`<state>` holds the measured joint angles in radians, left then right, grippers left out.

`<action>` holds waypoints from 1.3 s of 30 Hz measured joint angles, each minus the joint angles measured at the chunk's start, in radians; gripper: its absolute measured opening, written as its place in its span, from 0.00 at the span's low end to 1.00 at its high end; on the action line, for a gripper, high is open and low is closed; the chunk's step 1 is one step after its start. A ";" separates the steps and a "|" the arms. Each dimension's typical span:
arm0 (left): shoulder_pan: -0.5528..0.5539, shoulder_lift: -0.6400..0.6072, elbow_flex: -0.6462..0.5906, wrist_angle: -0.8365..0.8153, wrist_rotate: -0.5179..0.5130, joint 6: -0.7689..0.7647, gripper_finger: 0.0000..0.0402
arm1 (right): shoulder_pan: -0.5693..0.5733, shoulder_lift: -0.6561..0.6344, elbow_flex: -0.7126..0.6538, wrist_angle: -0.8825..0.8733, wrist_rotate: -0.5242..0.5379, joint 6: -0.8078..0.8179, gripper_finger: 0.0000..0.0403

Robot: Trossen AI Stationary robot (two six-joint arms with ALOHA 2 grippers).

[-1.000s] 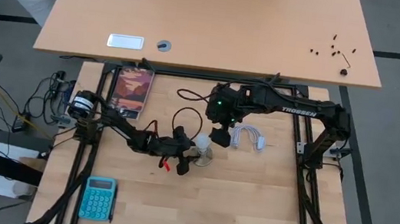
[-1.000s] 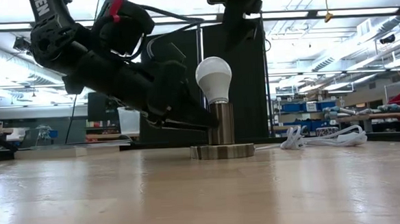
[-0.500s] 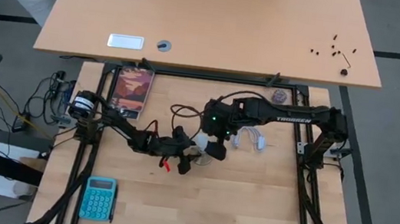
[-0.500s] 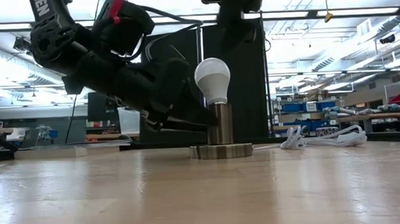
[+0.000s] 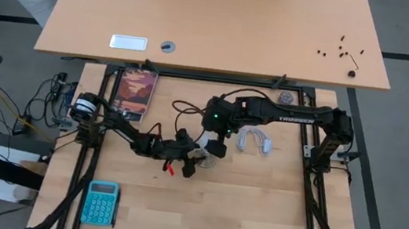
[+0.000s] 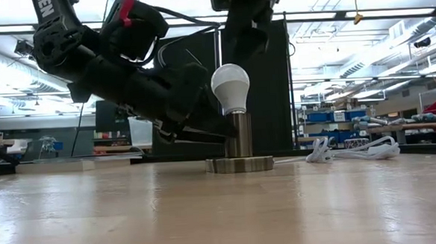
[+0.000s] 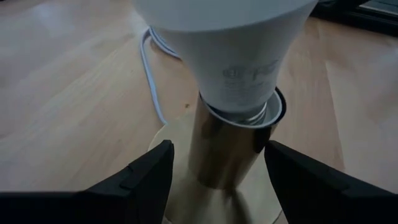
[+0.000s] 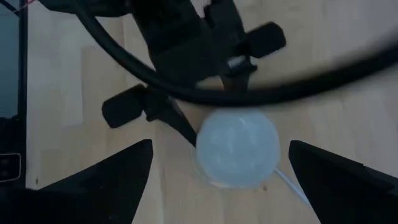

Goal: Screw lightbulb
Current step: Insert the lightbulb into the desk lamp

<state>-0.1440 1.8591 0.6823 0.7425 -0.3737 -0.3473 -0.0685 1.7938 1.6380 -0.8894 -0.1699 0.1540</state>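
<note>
The white lightbulb (image 6: 230, 88) stands upright with its screw base in the tube of a metallic socket (image 6: 239, 134), whose round foot (image 6: 240, 164) rests on the table. My left gripper (image 7: 217, 149) reaches in low from the table's left, its fingers on either side of the tube. My right gripper (image 8: 221, 143) hangs open above the bulb (image 8: 236, 149), pointing steeply down. One finger stands off on each side of the globe and neither touches it. In the high view it (image 5: 215, 142) covers most of the bulb. My left gripper has the socket's upright tube (image 7: 214, 168) between its two fingers (image 7: 146, 180), below the bulb's neck. The fingers come nearly level from the table's left, slanting a little down, and lie across the tube. The socket stands upright with its foot on the table.
A coiled white cord (image 5: 255, 141) lies just right of the socket, and a black cable (image 5: 185, 113) loops behind it. A teal calculator (image 5: 100, 202) lies at the near left and a picture card (image 5: 135, 91) at the far left. A small ball (image 5: 286, 98) is at the far right.
My right gripper has come toward the table's left and down, from beside the cord to right above the bulb. The bulb and socket stand as before in my left gripper.
</note>
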 joint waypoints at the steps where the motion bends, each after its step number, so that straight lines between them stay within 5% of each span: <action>1: 0.000 0.000 0.000 0.001 -0.001 0.000 0.63 | 0.000 0.005 0.000 0.006 0.000 -0.003 0.96; 39: 0.000 0.000 0.000 -0.004 -0.004 0.002 0.63 | -0.002 0.153 -0.001 0.026 0.009 -0.087 0.93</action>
<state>-0.1439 1.8591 0.6823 0.7387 -0.3775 -0.3454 -0.0709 1.9472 1.6367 -0.8635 -0.1604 0.0675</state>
